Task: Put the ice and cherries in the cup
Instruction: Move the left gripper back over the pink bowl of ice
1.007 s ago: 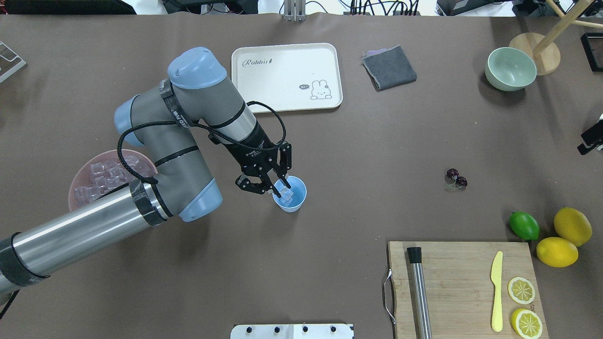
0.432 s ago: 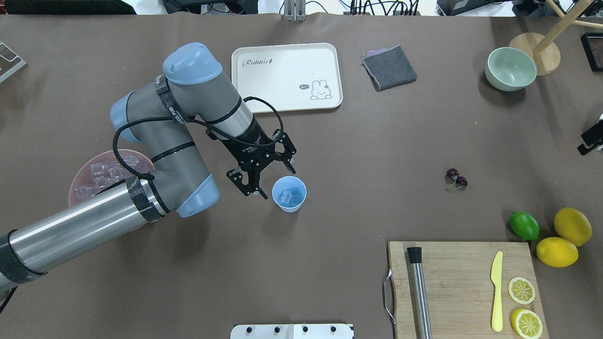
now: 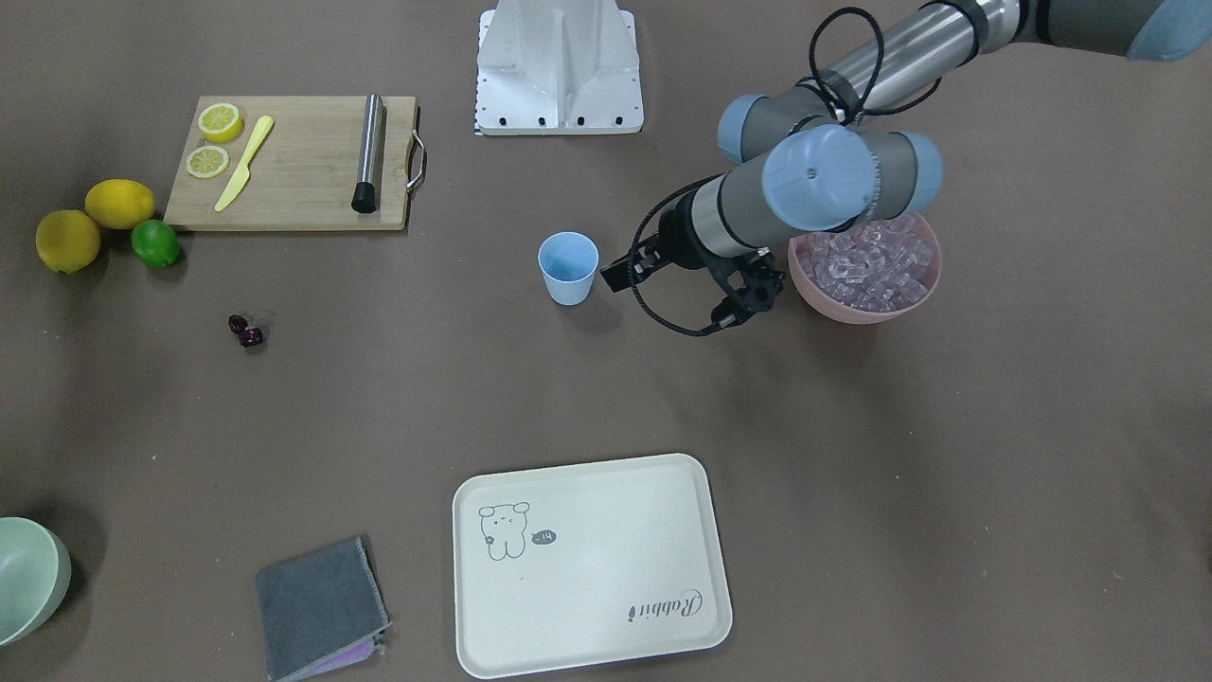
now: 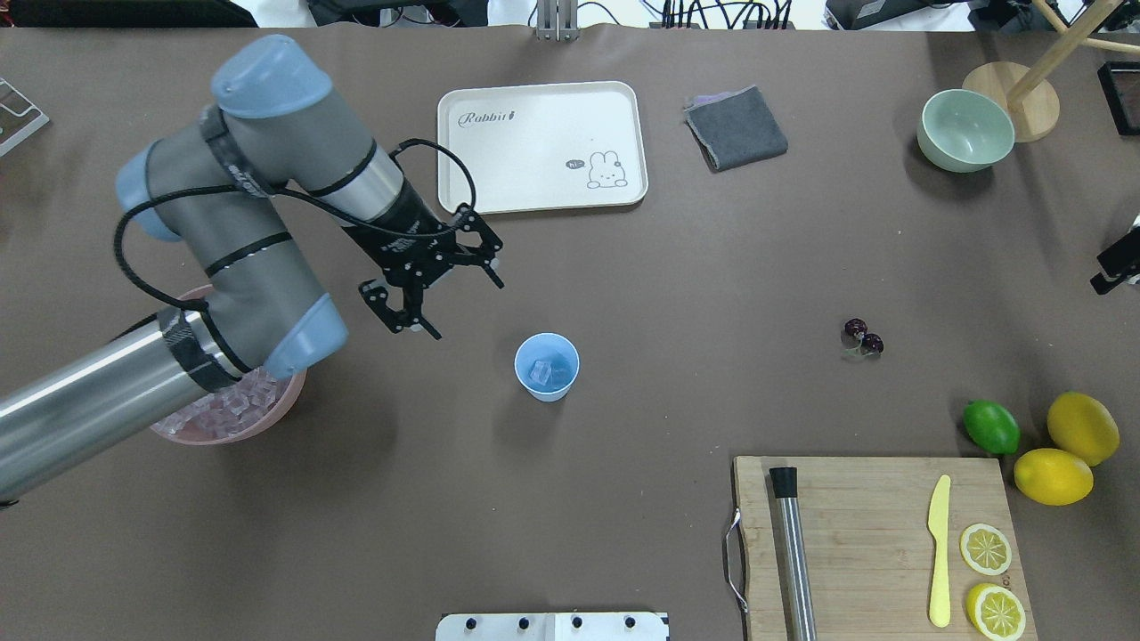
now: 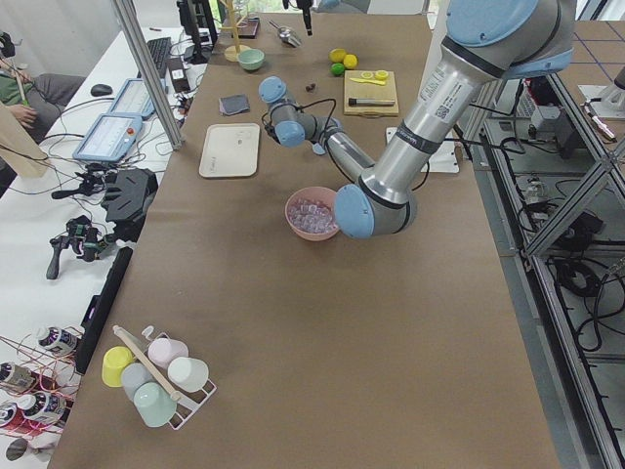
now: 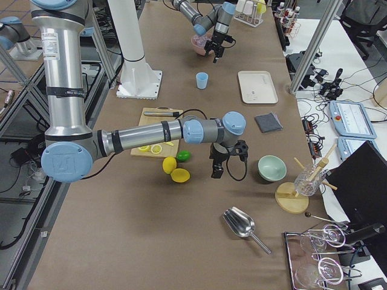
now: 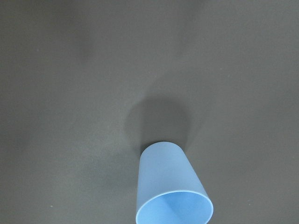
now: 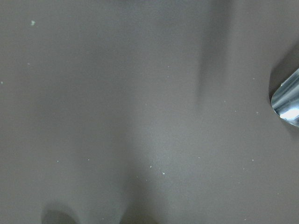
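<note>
The cup (image 4: 547, 367) stands upright on the counter (image 4: 677, 294), long axis vertical and mouth up, with an ice cube (image 4: 540, 373) inside. The left gripper (image 4: 468, 311) hovers between it and the pink bowl (image 3: 857, 313), jaws spread and empty. The cherries (image 4: 862, 336) lie close together. The right gripper's (image 6: 216, 166) jaws are spread.

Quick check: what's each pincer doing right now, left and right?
Left pincer: open, holding nothing.
Right pincer: open, holding nothing.
</note>
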### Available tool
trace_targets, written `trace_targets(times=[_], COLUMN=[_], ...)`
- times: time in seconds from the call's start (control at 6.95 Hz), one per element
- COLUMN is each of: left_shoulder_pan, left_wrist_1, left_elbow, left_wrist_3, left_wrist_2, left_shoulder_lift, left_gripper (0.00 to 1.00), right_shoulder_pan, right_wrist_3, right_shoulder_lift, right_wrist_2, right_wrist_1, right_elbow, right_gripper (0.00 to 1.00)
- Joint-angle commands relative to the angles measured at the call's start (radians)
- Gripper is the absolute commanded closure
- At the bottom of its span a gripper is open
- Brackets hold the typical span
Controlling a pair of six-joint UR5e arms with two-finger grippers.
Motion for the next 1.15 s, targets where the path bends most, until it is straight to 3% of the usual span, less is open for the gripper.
trace_targets(times=[0.0, 0.14, 0.58, 0.72, 1.01], left_shoulder_pan=[-0.092, -0.132, -0.129, -0.127, -0.083], left_wrist_1=[0.096, 0.236, 0.890, 1.028, 1.086], left_elbow=[-0.081, -0.124, -0.401, -0.449, -0.494], left_wrist_3=[0.221, 0.359, 1.009, 1.207, 1.523], left_wrist_2=[0.012, 0.038, 0.222, 0.307, 0.350], left_shoulder_lift=[0.077, 0.080, 0.095, 0.101, 0.181], left_gripper=[0.06, 0.06, 0.06, 0.06, 0.06], right_shoulder_pan=[-0.004, -0.006, -0.012, -0.013, -0.018], right_wrist_3=[0.001, 0.001, 0.007, 0.007, 0.007], right_shoulder_lift=[-0.001, 0.001, 0.001, 0.001, 0.001], right_wrist_2=[0.001, 0.003, 0.003, 0.003, 0.003], right_wrist_1=[0.000, 0.000, 0.000, 0.000, 0.000], right_elbow=[-0.007, -0.010, -0.010, -0.010, -0.016], right_gripper=[0.00, 0.00, 0.00, 0.00, 0.00])
